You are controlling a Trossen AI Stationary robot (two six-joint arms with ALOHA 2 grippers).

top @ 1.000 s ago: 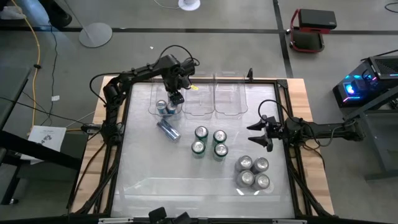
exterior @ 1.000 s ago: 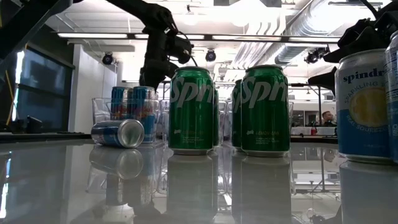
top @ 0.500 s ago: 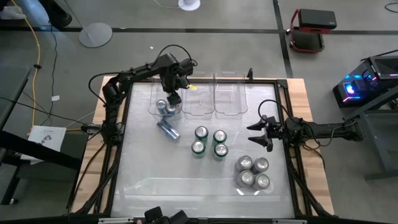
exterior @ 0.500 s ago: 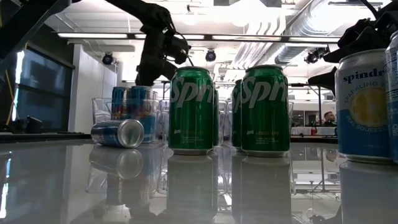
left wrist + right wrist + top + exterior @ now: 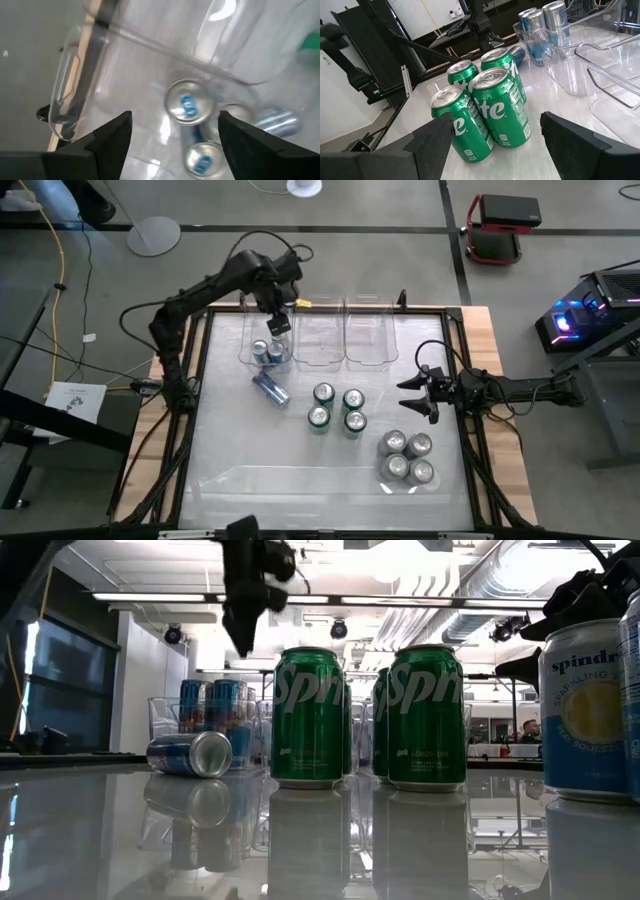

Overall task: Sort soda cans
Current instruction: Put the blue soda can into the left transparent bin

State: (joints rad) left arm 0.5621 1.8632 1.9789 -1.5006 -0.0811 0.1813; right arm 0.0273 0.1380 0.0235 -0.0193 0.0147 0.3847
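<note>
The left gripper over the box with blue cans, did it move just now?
Yes. The left gripper has lifted and pulled back toward the far end of the leftmost bin, away from the blue cans inside.

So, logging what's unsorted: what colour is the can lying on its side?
Blue, the tipped can; clearest in the low view.

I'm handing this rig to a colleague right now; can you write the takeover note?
Left gripper: open, empty, raised above the left bin.
Right gripper: open, empty, waiting at the table's right side.
Done: three blue cans stand upright in the left bin.
Left: one blue can lies on its side on the table just in front of that bin; four green cans and four silver cans stand in clusters on the table. The middle bin and right bin hold nothing.
</note>
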